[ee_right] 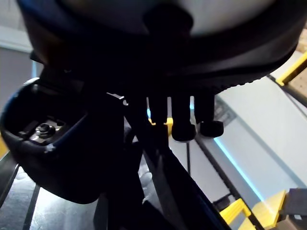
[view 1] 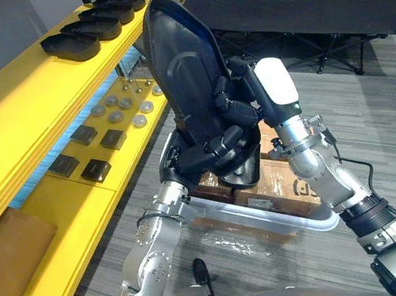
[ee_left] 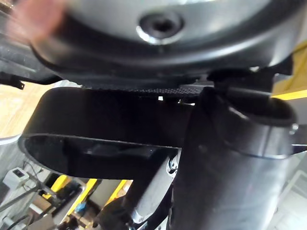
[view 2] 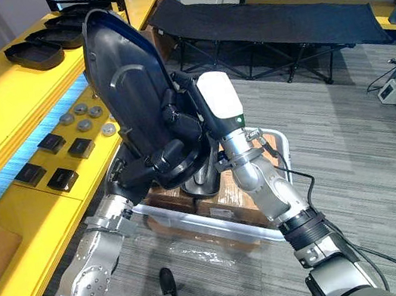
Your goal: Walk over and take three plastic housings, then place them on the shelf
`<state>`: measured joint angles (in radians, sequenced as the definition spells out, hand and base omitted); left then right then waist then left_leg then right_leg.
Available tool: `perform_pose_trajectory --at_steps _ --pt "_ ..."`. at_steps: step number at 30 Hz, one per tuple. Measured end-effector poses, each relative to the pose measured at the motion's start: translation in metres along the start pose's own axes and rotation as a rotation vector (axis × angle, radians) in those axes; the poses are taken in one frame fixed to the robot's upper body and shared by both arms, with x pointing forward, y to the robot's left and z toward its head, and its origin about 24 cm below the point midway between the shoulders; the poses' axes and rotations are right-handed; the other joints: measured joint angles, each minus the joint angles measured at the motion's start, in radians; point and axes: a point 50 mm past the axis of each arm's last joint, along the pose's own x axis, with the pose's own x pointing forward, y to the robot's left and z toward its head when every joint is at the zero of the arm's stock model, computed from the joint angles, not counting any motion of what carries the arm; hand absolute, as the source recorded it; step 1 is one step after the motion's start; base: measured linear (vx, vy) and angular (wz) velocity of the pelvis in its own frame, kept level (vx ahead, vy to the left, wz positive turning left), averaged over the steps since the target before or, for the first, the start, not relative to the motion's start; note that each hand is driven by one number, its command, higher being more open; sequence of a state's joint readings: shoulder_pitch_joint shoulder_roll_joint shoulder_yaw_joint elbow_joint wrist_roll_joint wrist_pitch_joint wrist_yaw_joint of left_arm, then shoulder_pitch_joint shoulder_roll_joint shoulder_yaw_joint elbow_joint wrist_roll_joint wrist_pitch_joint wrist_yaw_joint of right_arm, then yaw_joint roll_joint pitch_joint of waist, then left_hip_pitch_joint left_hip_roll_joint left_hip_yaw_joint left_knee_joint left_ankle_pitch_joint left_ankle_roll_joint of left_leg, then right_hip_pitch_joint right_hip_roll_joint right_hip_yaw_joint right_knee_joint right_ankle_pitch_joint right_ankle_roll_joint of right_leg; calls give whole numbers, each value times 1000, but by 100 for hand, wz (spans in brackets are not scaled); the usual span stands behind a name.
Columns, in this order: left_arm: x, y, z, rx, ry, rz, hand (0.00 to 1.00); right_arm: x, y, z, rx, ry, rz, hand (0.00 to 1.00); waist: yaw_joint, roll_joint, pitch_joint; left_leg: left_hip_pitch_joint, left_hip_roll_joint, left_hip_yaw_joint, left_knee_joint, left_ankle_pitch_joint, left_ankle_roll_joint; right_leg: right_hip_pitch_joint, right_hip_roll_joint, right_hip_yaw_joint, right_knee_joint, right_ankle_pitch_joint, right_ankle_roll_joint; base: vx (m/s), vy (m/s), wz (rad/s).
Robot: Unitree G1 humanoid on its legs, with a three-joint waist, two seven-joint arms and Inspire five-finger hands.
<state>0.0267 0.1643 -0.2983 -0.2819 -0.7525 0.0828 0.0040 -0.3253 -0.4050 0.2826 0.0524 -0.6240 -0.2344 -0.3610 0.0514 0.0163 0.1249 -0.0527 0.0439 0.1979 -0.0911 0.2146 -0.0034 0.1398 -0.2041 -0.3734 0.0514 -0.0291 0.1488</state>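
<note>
A large black plastic housing (view 1: 185,73) stands upright in front of me, held between both hands above a white bin (view 1: 272,219). My left hand (view 1: 210,153) is open beneath its lower edge. From the right, my right hand (view 1: 241,110) grips its side rim, and the fingertips (ee_right: 184,129) hook over the edge in the right wrist view. The left wrist view has the housing's dark shell (ee_left: 96,139) close up. Another dark curved shell (view 1: 243,174) sits just under the hands, over the bin. Several more black housings (view 1: 85,30) lie in a row on the yellow top shelf (view 1: 15,111).
The shelf's lower level carries small black square parts (view 1: 94,170), metal discs (view 1: 125,103) and a brown board (view 1: 3,259). The bin holds cardboard boxes (view 1: 296,184). A black folding cot (view 1: 297,15) stands behind, with grey floor to the right.
</note>
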Motion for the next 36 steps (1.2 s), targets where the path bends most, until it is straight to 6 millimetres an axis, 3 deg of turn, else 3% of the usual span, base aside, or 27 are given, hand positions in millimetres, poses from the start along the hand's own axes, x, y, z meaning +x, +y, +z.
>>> perform_pose_trajectory --at_steps 2,3,12,18,24,31,32,36 --pt "0 2 -1 -1 2 32 100 -1 6 -2 13 20 11 0 0 -1 -2 0 1 -1 0 0 0 0 1 -1 1 -3 -6 0 0 0" --pt "0 3 -1 -2 2 49 0 -3 8 -2 18 27 16 0 1 -1 -2 0 1 -2 0 0 0 0 1 -1 0 -4 -6 0 0 0" --pt "0 7 2 -73 -45 140 0 -6 14 0 57 62 5 0 1 -10 -7 0 1 3 0 0 0 -3 0 5 -3 -3 -6 0 0 -1" --pt "-1 20 -5 -121 -68 277 0 -9 27 15 139 40 -5 0 0 -15 -10 0 2 8 0 -1 0 -6 0 8 -1 -3 -5 0 0 -1" --pt "-1 18 -4 -84 -88 292 0 -14 37 22 236 90 -29 0 0 -36 -23 -1 1 10 0 -5 0 -8 -1 9 0 -6 -9 0 0 -1" --pt "0 21 -5 -65 -63 238 0 -24 42 24 267 112 -56 0 -4 -43 -27 -5 1 18 0 -6 1 -18 -3 18 1 -6 -10 0 0 -2" --pt "0 21 -4 -64 -65 230 0 -24 42 24 269 108 -60 100 -6 -44 -28 -5 1 20 0 -7 1 -19 -3 20 0 -6 -10 5 -4 -5" --pt "0 21 -2 -44 -75 211 0 -27 41 27 307 96 -76 100 -13 -54 -34 -5 1 25 0 -10 -2 -20 -4 23 0 -6 -10 6 -4 -2"
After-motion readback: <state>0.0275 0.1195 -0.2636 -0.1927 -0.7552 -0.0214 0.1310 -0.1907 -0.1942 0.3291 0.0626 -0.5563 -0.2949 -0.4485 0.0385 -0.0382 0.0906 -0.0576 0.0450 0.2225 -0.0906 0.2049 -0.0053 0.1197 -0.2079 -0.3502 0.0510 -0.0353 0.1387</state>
